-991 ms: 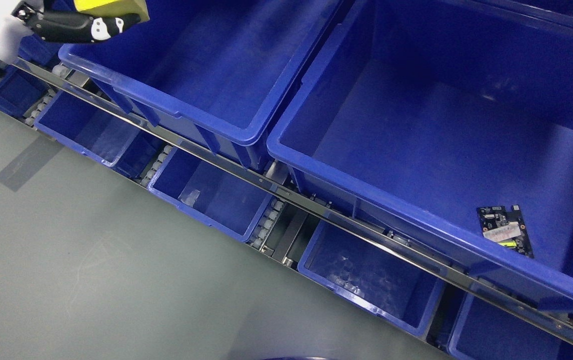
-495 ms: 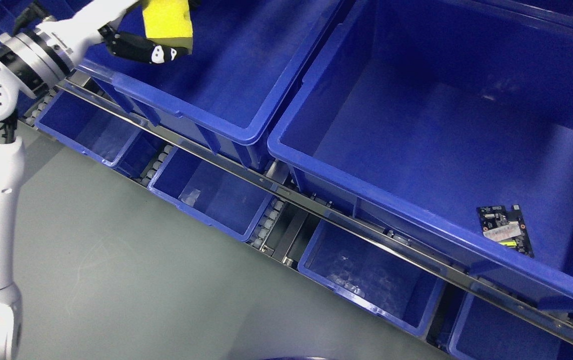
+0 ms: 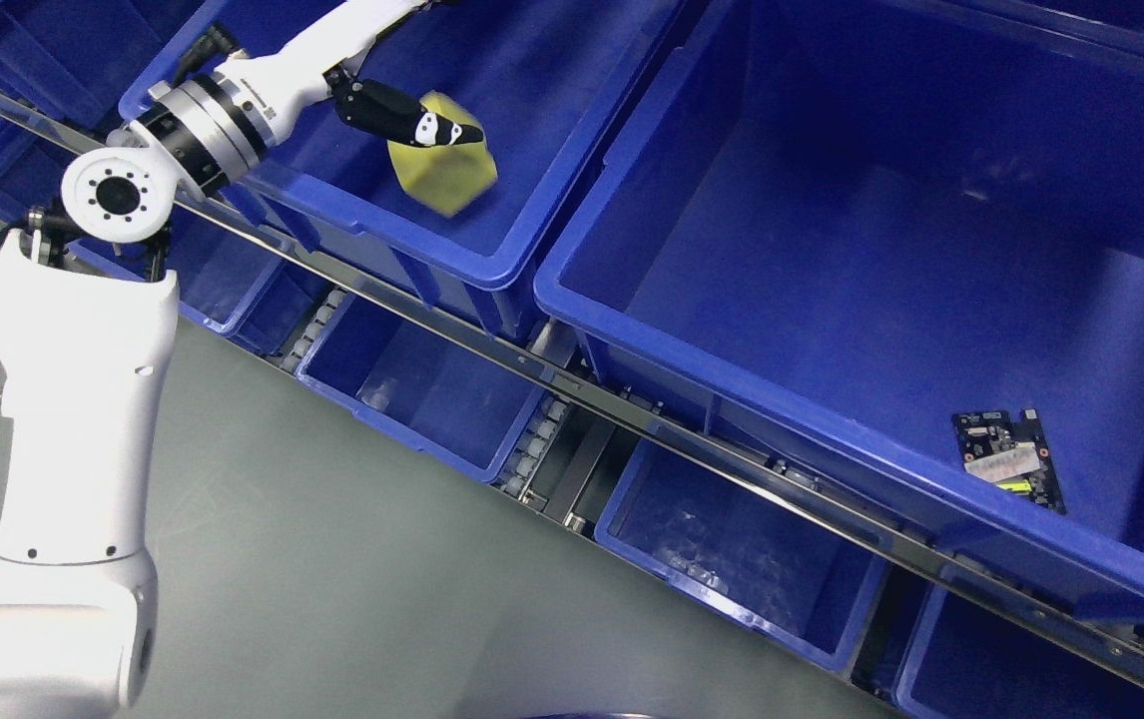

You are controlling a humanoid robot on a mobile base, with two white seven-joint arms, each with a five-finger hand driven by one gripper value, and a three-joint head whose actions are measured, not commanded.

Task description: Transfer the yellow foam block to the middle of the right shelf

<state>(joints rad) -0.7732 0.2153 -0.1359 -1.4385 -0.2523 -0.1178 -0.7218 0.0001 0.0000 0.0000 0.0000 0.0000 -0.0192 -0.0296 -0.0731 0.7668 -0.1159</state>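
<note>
You had the left hand (image 3: 402, 112) over the blue bin (image 3: 492, 262), one black finger touching the blurred yellow foam block (image 3: 444, 172); it was releasing the block into the bin.

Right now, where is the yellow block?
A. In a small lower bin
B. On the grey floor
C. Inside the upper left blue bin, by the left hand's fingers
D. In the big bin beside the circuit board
C: the yellow block shows within the walls of the left bin, at the left hand, far from the circuit board.
</note>
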